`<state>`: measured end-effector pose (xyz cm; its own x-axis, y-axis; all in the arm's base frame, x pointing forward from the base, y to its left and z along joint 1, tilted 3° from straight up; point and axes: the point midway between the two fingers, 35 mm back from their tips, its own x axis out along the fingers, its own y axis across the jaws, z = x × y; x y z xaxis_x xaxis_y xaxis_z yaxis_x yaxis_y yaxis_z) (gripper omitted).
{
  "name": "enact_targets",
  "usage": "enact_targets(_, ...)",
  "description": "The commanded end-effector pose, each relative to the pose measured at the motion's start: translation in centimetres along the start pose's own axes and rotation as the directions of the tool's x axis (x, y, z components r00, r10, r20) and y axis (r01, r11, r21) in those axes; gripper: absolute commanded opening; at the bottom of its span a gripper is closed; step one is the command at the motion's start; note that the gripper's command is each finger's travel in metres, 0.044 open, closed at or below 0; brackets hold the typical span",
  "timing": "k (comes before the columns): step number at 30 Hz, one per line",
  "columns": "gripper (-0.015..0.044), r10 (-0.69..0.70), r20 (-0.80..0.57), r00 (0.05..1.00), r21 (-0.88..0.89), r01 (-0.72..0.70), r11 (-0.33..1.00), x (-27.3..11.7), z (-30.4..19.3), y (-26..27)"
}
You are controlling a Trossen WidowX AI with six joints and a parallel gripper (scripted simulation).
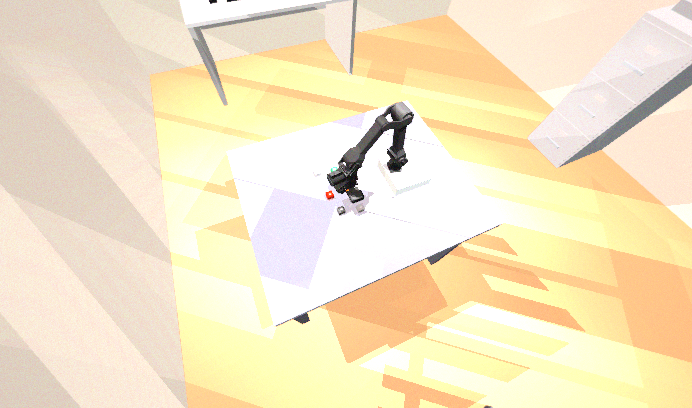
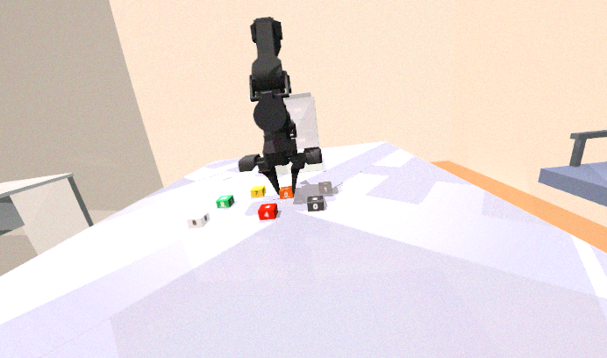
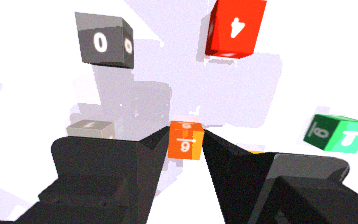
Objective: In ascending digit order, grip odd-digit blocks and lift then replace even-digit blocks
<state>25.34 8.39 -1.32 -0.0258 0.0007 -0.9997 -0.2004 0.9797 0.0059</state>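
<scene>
One gripper [image 1: 347,190] [image 2: 286,191] [image 3: 185,131] pinches one orange block [image 1: 347,189] [image 2: 285,192] [image 3: 185,141]; six other blocks [image 1: 329,195] [image 2: 267,211] [image 3: 236,29] sit on one table [image 1: 414,228] [image 2: 314,275] [image 3: 230,95].

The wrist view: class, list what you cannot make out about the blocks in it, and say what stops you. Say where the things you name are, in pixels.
- Yellow block's [image 2: 258,191] digit: wrist view, hidden behind a finger of the pincer [image 2: 286,193] [image 3: 186,131]; only a sliver shows.
- White block's [image 2: 196,220] digit: wrist view, cut off by the right edge.
- Grey block's [image 1: 359,208] [image 2: 324,188] [image 3: 92,129] digit: wrist view, washed out, lower part behind a finger.
</scene>
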Motion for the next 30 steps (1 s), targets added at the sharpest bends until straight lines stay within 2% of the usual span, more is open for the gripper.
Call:
enact_targets(1, 0.0120, 0.001, 0.001, 1.000, 0.006, -0.001, 1.000, 0.1, 0.0, 0.0)
enact_targets(3, 0.0120, 0.001, 0.001, 1.000, 0.006, -0.001, 1.000, 0.1, 0.0, 0.0)
enact_targets(14, 0.0400, 0.001, 0.001, 1.000, 0.006, -0.001, 1.000, 0.1, 0.0, 0.0)
enact_targets(17, 0.0400, 0.001, 0.001, 1.000, 0.006, -0.001, 1.000, -0.2, 0.1, 0.0)
enact_targets(20, 0.0400, 0.001, 0.001, 1.000, 0.006, -0.001, 1.000, -3.3, 0.1, 0.0)
enact_targets(24, 0.0400, 0.001, 0.001, 1.000, 0.006, -0.001, 1.000, -3.6, 0.1, 0.0)
enact_targets(26, 0.0348, 0.001, 0.002, 1.000, 0.006, -0.001, 1.000, -4.6, 0.2, 0.0)
enact_targets(30, 0.0243, 0.001, 0.002, 1.000, 0.006, -0.001, 1.000, -10.6, 0.2, 0.0)
